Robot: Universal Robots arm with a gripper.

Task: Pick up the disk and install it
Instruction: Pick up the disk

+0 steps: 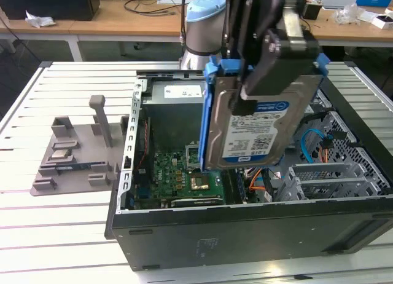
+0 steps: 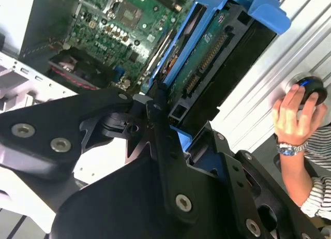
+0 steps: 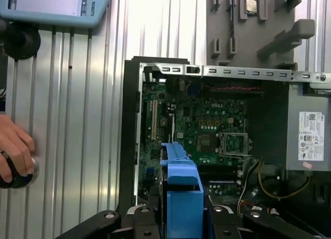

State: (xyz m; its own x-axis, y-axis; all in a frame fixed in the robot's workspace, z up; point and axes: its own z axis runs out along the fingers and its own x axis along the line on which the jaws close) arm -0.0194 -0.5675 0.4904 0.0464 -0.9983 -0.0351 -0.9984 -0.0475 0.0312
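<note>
In the exterior view we see the gripper (image 1: 265, 81) clamped on the disk (image 1: 222, 127), barcode label (image 1: 258, 135) outward, above the open case (image 1: 245, 235). The second wrist view shows a hand (image 2: 295, 115) off to the gripper's side. The first wrist view shows a stickered grey box (image 3: 309, 96).

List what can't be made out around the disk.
- Exterior view: disk top, covered by gripper.
- Exterior view: case middle behind the disk, hidden.
- First wrist view: disk seen edge-on, label hidden.
- First wrist view: hand, cut by the frame edge.
</note>
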